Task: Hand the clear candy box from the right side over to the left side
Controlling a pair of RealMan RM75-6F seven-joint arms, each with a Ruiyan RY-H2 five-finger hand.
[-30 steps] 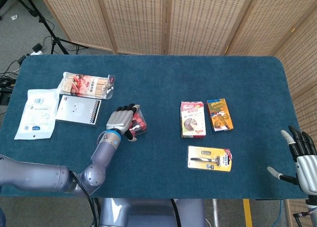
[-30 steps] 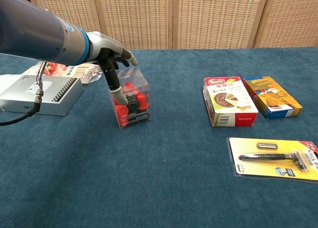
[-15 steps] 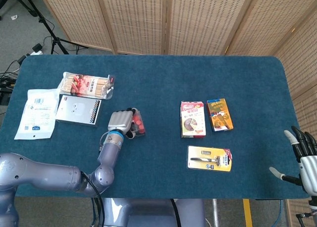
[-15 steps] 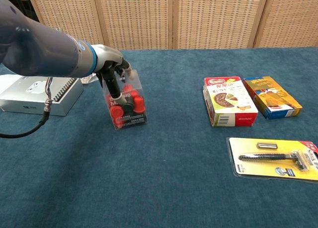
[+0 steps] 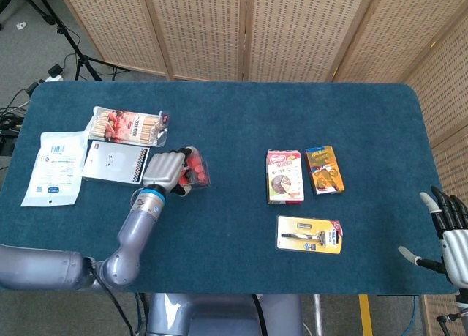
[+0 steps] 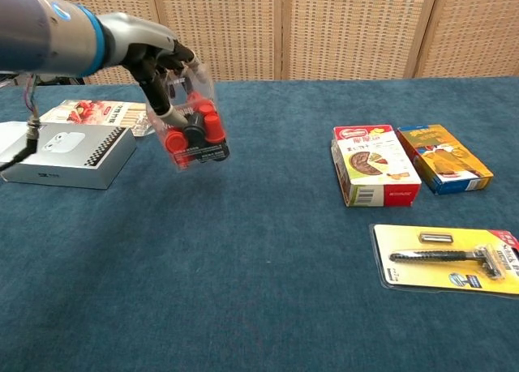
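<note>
Left hand (image 6: 154, 60) gripped clear candy box (image 6: 193, 129), fingers wrapped round it, lifted off blue table (image 6: 259, 267); right hand (image 5: 450, 237) hung w/ fingers spread, holding nothing, at table's edge.

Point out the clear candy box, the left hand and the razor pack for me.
clear candy box (image 6: 195, 133), chest view, front face over the red candies
left hand (image 6: 150, 57), chest view, back of the hand
razor pack (image 6: 446, 258), chest view, razor handle

Left hand (image 5: 164, 170) grips the clear candy box (image 5: 191, 169) beside white box (image 5: 115, 162).
</note>
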